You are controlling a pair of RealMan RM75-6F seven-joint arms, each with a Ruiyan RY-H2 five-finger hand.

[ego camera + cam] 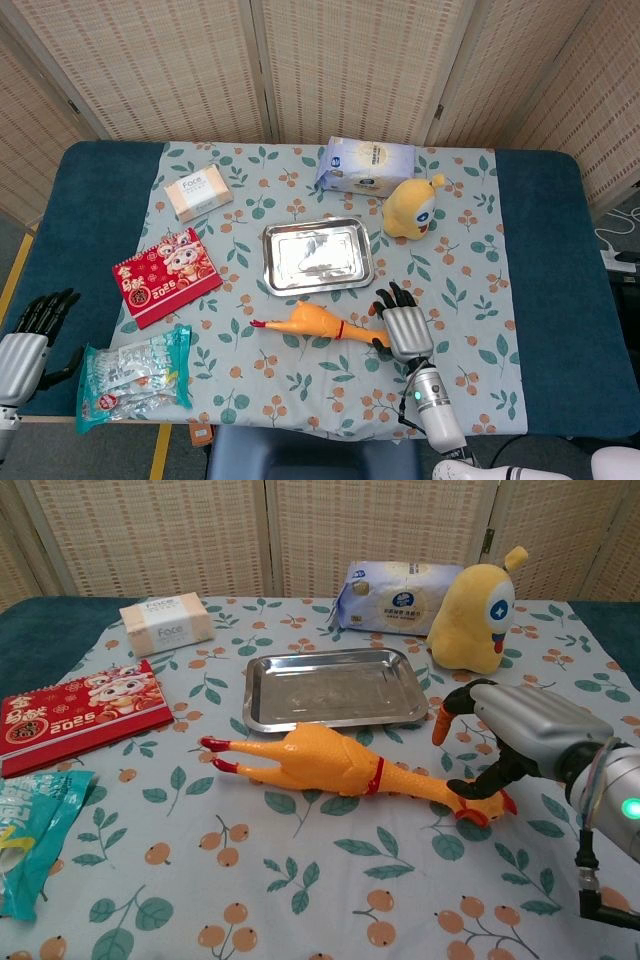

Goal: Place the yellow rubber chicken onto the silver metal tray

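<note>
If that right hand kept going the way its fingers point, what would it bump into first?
Probably the silver tray: the right hand, over the chicken's head, points up-table toward the tray's near right corner, though depth is unclear.

Surface (540, 230): blue, under a leaf-print cloth (450, 290).
Far side: tissue pack (365, 165), yellow plush toy (412, 208), "Face" box (198, 192).
Left side: red 2026 calendar (166, 276), plastic snack bag (135, 377) at near edge.

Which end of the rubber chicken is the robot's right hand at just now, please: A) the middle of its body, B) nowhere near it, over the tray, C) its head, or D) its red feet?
C: in the chest view the right hand is at the head end of the rubber chicken, one finger reaching down to the head, while the red feet point away to the left and the tray lies empty behind.
</note>
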